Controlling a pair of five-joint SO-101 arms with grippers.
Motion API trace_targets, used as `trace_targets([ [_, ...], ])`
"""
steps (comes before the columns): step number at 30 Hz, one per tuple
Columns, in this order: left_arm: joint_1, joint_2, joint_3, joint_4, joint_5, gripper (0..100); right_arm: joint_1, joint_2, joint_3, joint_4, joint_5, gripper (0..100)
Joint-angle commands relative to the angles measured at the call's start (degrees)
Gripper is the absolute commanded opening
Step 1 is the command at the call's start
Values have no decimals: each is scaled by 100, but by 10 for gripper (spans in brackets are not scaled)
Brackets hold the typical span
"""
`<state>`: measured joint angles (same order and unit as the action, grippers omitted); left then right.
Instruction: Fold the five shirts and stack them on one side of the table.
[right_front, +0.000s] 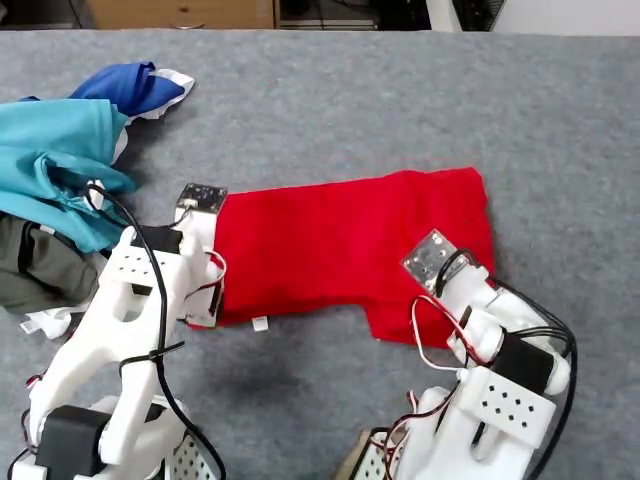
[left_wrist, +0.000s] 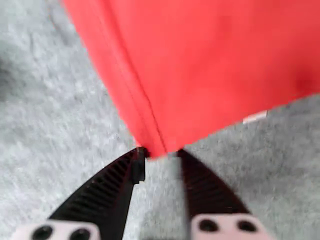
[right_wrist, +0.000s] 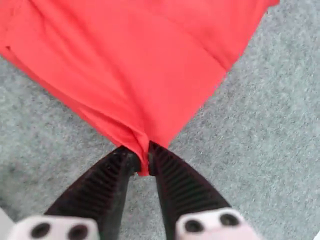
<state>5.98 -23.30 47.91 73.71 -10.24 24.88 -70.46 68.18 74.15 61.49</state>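
Note:
A red shirt (right_front: 340, 245) lies spread flat in the middle of the grey table. At its near left corner, my left gripper (left_wrist: 157, 160) has its black fingertips (left_wrist: 132, 167) set on either side of the hem corner (left_wrist: 155, 145); it is partly open. My right gripper (right_wrist: 143, 162) is shut on a near right corner of the red shirt (right_wrist: 135, 75), the cloth pinched between narrow tips. In the high view the left arm (right_front: 140, 280) stands at the shirt's left edge. The right arm (right_front: 480, 330) stands at the shirt's near right.
A heap of other shirts sits at the table's left: a blue one (right_front: 130, 85), a teal one (right_front: 55, 160) and a dark grey one (right_front: 40, 270). A small white tag (right_front: 260, 322) shows at the red shirt's near edge. Bare table (right_front: 400, 100) stretches behind and to the right.

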Motion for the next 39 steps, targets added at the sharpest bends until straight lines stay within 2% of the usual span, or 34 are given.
trace_targets([
  [1,9,-136,-79,360,-18,233,136,-75,-84,26,70,173],
  [5,0,-136,-255,747,-18,240,136,-75,-330,35,70,267],
  [9,-114,-180,-932,1266,-18,236,145,-75,-690,132,70,250],
  [12,-440,-171,-1899,1741,-9,227,145,-75,-1182,334,44,177],
  [14,-633,-119,-2576,1890,193,167,136,-31,-1437,316,9,42],
  [15,-695,-110,-2822,1864,378,119,110,-22,-1525,290,-62,0],
  [17,-642,-31,-3156,1600,598,26,84,-22,-1604,132,-229,44],
  [18,-580,48,-3253,1477,624,15,48,-22,-1613,-18,-308,39],
  [22,-360,558,-3358,958,1248,18,-189,66,-1631,-396,-484,6],
  [26,-369,1393,-3508,369,1538,19,-303,699,-2018,-527,-686,6],
  [39,-387,4048,-5398,-18,1934,19,-593,4998,-5121,-791,-1723,5],
])
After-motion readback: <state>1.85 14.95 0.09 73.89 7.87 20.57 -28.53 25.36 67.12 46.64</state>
